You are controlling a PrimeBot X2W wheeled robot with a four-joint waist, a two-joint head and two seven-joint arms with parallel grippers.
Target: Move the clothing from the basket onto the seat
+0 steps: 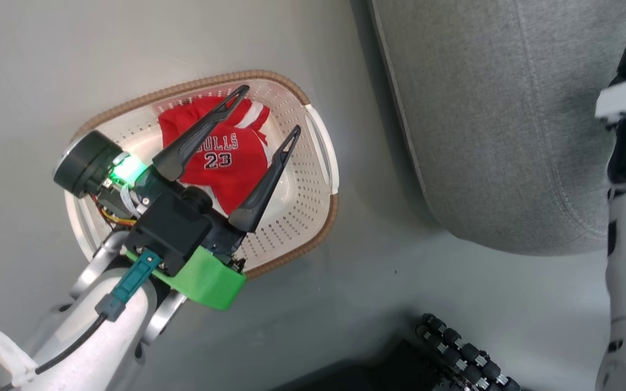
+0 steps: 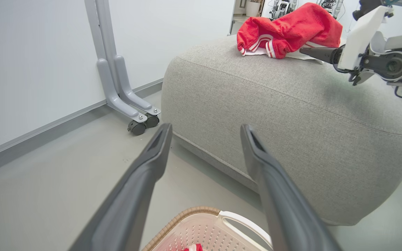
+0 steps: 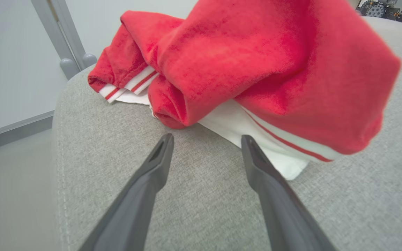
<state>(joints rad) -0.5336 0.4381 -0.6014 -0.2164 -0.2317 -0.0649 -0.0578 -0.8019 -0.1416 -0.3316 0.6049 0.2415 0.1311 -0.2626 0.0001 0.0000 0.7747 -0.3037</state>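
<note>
The red "BULLS 23" jersey point(image 1: 237, 179) lies in the cream holey plastic basket point(image 1: 313, 179), under the wide-open left gripper point(image 1: 270, 108). It could pinch the basket wall too. The right gripper point(image 3: 207, 138), also wide, might drag the red shorts point(image 3: 257, 69) off the big grey cloth seat point(image 3: 187, 195).

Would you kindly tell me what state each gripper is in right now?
Left gripper: open, holding nothing.
Right gripper: open, holding nothing.
</note>
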